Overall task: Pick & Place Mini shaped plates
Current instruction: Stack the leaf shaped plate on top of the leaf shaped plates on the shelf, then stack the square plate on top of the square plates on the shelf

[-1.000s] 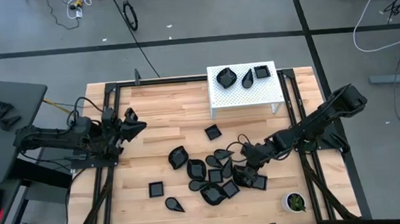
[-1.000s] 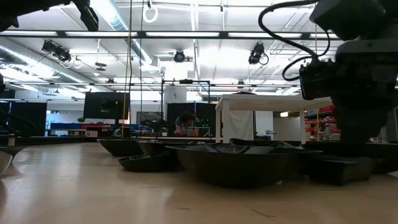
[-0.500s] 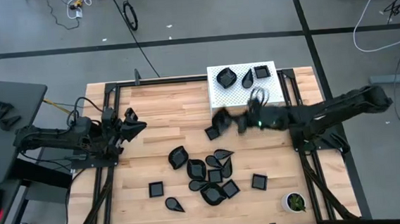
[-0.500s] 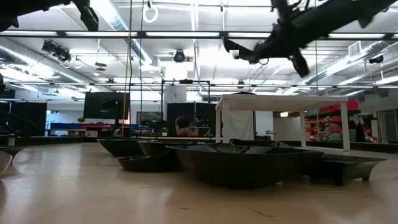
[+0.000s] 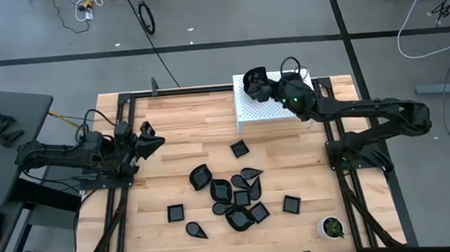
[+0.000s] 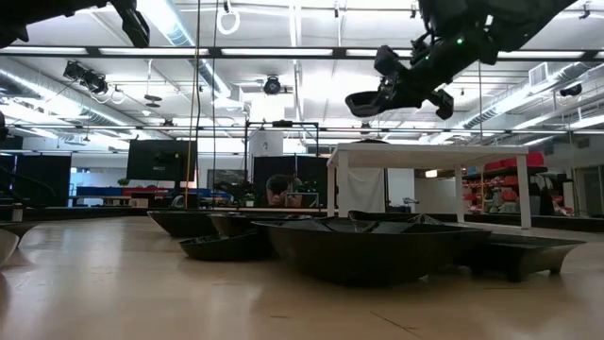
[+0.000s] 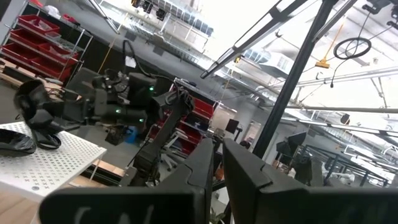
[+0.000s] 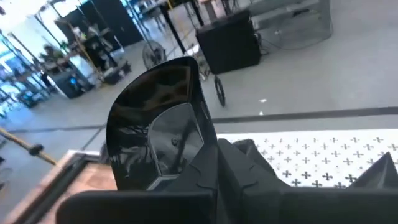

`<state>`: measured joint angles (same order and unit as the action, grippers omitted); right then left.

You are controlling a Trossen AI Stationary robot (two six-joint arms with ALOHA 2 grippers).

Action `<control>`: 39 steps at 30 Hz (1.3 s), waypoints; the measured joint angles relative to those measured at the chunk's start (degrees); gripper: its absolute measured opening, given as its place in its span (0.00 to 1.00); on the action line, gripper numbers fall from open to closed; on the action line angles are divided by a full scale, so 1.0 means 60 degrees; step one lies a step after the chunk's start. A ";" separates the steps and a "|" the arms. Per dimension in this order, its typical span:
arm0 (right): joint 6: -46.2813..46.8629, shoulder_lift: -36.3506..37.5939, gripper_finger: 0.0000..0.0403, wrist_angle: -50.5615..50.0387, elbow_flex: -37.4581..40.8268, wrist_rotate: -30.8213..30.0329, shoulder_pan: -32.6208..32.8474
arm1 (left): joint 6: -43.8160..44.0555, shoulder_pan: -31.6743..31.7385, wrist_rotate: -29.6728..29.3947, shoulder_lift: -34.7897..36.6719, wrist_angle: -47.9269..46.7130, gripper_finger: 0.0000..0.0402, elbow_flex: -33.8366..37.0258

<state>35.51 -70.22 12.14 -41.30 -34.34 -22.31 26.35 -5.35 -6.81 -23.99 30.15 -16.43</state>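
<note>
The mini shaped plates are glossy black dishes; most lie in a loose cluster on the wooden table, with single ones nearby. My right gripper is shut on one plate and hovers above the white perforated stand at the table's far side. In the low view the plate hangs high over the stand. The arm hides any plates lying on the stand. My left gripper waits at the table's left edge, fingers slightly open, holding nothing. My right gripper pinches the plate between its two fingers by the rim nearest the wrist. The fingers reach level from the table's right, pointing left. The plate sticks out ahead of the fingertips, lifted clear above the stand and tilted, its hollow facing the wrist camera.
A small white cup with green contents stands at the table's near right corner. Black frame rails run along the left and right sides. Bare wood lies between the left gripper and the cluster.
My right gripper has risen from the near right part of the cluster with a plate in its fingers. It has swung toward the table's far edge and now hovers over the white stand. The plate has been lifted clear of the table.
</note>
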 joint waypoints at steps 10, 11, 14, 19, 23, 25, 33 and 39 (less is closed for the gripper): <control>0.0299 -0.0608 0.00 -0.0196 -0.0025 0.1141 -0.0705 | 0.0000 0.0002 -0.0003 0.0000 0.0003 0.10 -0.0003; 0.0299 -0.0608 0.00 -0.0224 -0.0025 0.1143 -0.0729 | 0.0000 -0.0002 0.0000 0.0000 0.0005 0.10 -0.0002; 0.0300 -0.0608 0.01 -0.0348 -0.0029 0.1155 -0.0805 | 0.0000 -0.0002 -0.0001 0.0000 0.0004 0.10 -0.0001; 0.0277 -0.0604 0.06 -0.0528 -0.0029 0.1161 -0.0845 | 0.0000 -0.0002 0.0000 0.0000 0.0003 0.10 -0.0004; 0.0168 -0.0604 0.13 -0.0542 -0.0029 0.1154 -0.0841 | 0.0001 0.0000 0.0000 0.0000 0.0004 0.10 -0.0004; 0.0035 -0.0604 0.17 -0.0542 -0.0029 0.1150 -0.0841 | 0.0000 0.0001 0.0000 0.0000 0.0004 0.10 -0.0004; -0.1534 -0.0179 0.32 -0.0142 -0.0029 0.1240 -0.0877 | 0.0004 0.0000 0.0000 0.0000 0.0004 0.10 -0.0002; -0.2894 0.0419 0.32 0.0747 -0.0036 0.2926 -0.0158 | 0.0000 0.0002 -0.0002 0.0000 0.0004 0.10 -0.0002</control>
<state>18.14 -67.71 16.62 -41.52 -16.79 -23.26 26.35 -5.34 -6.82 -23.99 30.17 -16.44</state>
